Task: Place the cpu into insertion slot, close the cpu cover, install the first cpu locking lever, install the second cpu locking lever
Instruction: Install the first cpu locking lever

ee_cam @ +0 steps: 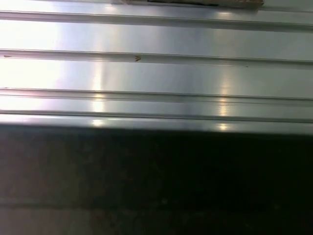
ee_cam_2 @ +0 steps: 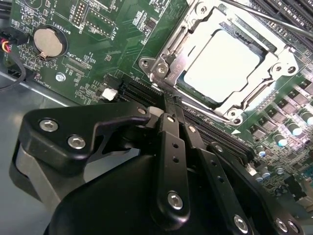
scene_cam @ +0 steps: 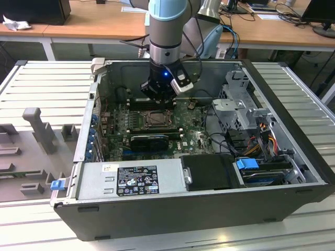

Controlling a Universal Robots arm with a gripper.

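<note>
In the second wrist view the cpu (ee_cam_2: 222, 63) lies flat in the insertion slot (scene_cam: 156, 120), its pale silvery top showing through the window of the cpu cover (ee_cam_2: 274, 63). The cover lies down over the chip's edges. A thin metal locking lever (ee_cam_2: 264, 17) runs along the socket's far side. My gripper (ee_cam_2: 168, 100) hovers just off one corner of the socket bracket, its black fingers (ee_cam_2: 166, 147) meeting at the tips with nothing between them. In the exterior view the gripper (scene_cam: 158, 99) hangs low over the motherboard, right behind the socket.
The green motherboard (scene_cam: 193, 138) sits inside an open computer case (scene_cam: 172, 209). A black card (scene_cam: 149, 141) lies in front of the socket, the drive cage and cables (scene_cam: 251, 130) to the exterior view's right. Memory slots (ee_cam_2: 142, 90) and a coin battery (ee_cam_2: 48, 41) flank the fingers. The first wrist view faces ribbed metal (ee_cam: 156, 73).
</note>
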